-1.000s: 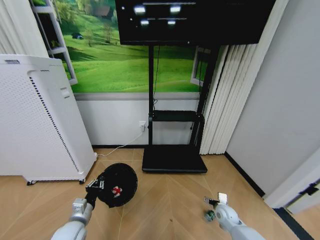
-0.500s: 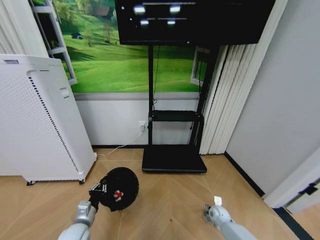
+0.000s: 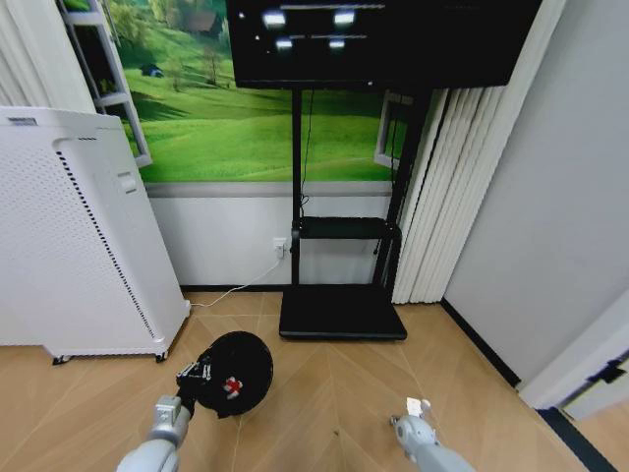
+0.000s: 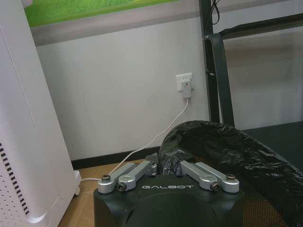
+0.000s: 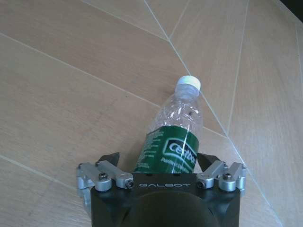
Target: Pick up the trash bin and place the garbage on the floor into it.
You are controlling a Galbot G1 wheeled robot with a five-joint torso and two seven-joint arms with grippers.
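Observation:
The trash bin (image 3: pixel 241 366), black and round with a black liner, hangs tilted just above the floor at lower left. My left gripper (image 3: pixel 200 378) is shut on its near rim; the left wrist view shows that gripper (image 4: pixel 168 166) pinching the liner and the rim (image 4: pixel 222 139). A red-and-white piece of garbage (image 3: pixel 231 385) lies inside the bin. At lower right my right gripper (image 3: pixel 406 429) is down at the floor. In the right wrist view this gripper (image 5: pixel 161 161) stands open with its fingers either side of a clear bottle (image 5: pixel 182 118) with a green label and white cap, lying on the wood floor.
A tall white perforated appliance (image 3: pixel 69 236) stands at the left, close to the bin. A black TV stand (image 3: pixel 342 313) sits against the back wall, with a white cable (image 3: pixel 236 290) running to a socket. Curtains (image 3: pixel 447 197) and a wall close the right side.
My right arm has dropped lower and nearer, down over the bottle. The left arm shifted the bin slightly right at first, then held still.

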